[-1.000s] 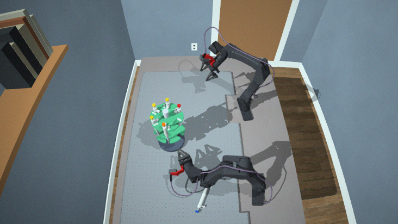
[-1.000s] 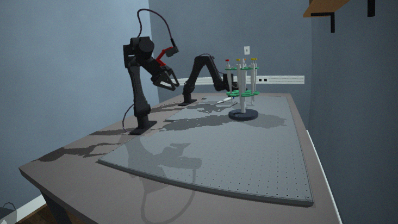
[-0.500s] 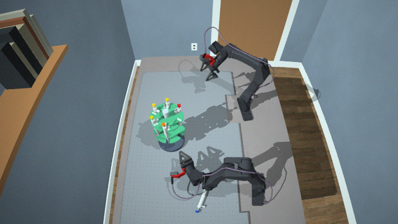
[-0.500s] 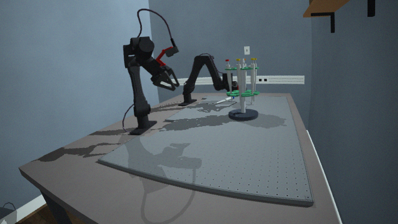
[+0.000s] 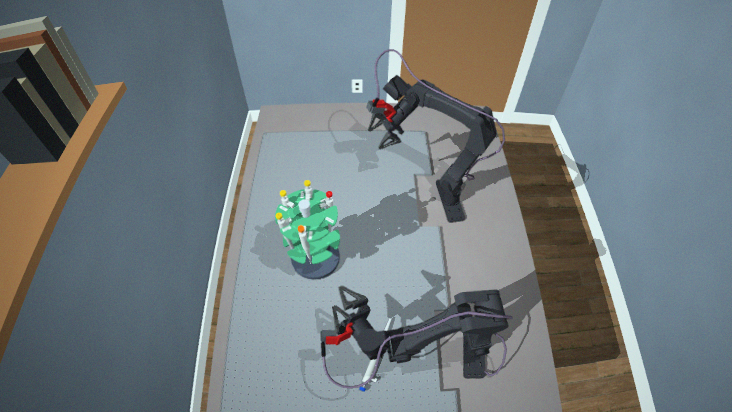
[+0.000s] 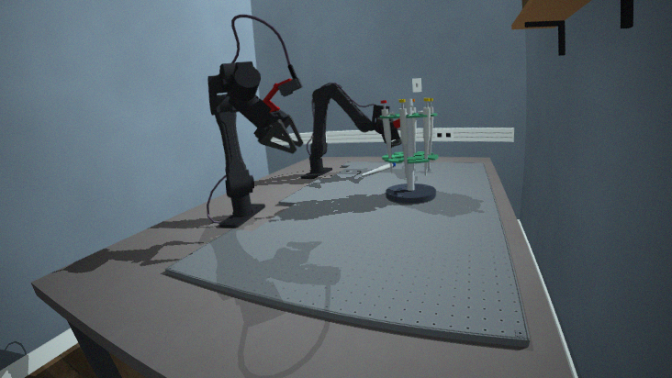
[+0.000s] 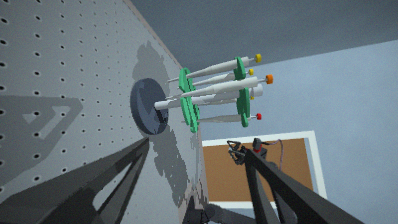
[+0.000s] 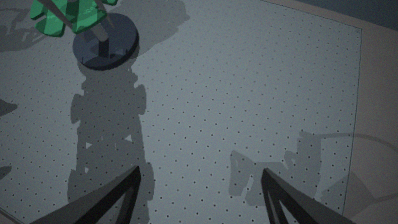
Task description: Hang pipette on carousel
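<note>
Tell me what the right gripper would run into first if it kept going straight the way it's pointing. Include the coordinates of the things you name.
Probably the grey perforated board [image 5: 379, 189] [image 6: 399, 262] [image 7: 90, 65] [image 8: 225, 100]: the right gripper [image 5: 374, 138] [image 6: 297, 148] [image 7: 228, 145] [image 8: 200, 173] slants down toward it, with nothing visible between. Exactly where is unclear.

Black arms [image 5: 481, 135] [image 6: 230, 140], red brackets [image 5: 339, 335] [image 6: 273, 95], purplish cables [image 5: 444, 319] [image 6: 263, 19].

table [image 5: 486, 255] [image 6: 140, 291] | perforated board [image 5: 379, 276] [image 6: 423, 262] [image 7: 60, 65] [image 8: 210, 100] | on board: carousel base [image 5: 322, 270] [image 6: 410, 194] [image 7: 142, 107] [image 8: 122, 42], blue-button pipette [image 5: 369, 372] [image 6: 375, 170]
</note>
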You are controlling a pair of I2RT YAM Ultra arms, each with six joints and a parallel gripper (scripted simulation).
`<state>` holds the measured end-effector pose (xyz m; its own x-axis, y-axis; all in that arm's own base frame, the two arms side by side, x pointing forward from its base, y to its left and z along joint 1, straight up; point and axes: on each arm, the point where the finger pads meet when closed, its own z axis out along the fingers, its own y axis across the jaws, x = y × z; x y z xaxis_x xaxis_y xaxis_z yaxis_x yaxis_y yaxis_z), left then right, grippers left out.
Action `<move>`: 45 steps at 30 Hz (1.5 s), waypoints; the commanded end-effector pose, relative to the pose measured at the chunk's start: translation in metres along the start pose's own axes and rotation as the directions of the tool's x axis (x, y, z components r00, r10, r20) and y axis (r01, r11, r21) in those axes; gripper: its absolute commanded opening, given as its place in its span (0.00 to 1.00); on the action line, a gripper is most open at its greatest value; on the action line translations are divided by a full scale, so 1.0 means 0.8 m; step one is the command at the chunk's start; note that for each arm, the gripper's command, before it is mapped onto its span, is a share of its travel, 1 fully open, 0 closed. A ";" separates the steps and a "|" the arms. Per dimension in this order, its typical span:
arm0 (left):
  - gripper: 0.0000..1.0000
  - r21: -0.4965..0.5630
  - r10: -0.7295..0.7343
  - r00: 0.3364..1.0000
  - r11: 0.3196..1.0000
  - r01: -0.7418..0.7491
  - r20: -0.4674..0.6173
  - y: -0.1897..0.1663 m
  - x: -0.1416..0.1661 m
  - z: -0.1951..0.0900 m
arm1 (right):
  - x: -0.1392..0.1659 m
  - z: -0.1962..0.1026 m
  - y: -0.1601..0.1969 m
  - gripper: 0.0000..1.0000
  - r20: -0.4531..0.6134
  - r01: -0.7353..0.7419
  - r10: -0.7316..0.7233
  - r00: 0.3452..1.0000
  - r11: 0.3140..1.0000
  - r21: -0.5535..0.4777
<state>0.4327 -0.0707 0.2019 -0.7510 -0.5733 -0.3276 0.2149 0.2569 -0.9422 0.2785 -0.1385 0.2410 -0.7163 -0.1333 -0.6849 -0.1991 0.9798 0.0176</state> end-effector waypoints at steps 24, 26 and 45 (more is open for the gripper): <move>1.00 -0.498 0.464 0.855 0.699 -0.514 -0.232 -0.012 -0.010 -0.195 | -0.014 -0.008 -0.005 1.00 0.037 0.022 -0.022 0.999 1.000 0.015; 1.00 -0.526 0.499 0.827 0.645 -0.554 -0.259 -0.016 -0.014 -0.213 | -0.014 -0.008 -0.005 1.00 0.037 0.022 -0.022 0.999 1.000 0.015; 0.49 -0.628 0.559 0.689 0.343 -0.699 -0.461 -0.032 -0.009 -0.290 | -0.014 -0.008 -0.005 1.00 0.037 0.022 -0.022 0.999 1.000 0.015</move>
<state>0.2983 0.1277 0.2603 -0.6309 0.1405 -0.7631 0.2028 0.9791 0.0127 0.2785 -0.1385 0.2410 -0.7163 -0.1333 -0.6849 -0.1991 0.9798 0.0176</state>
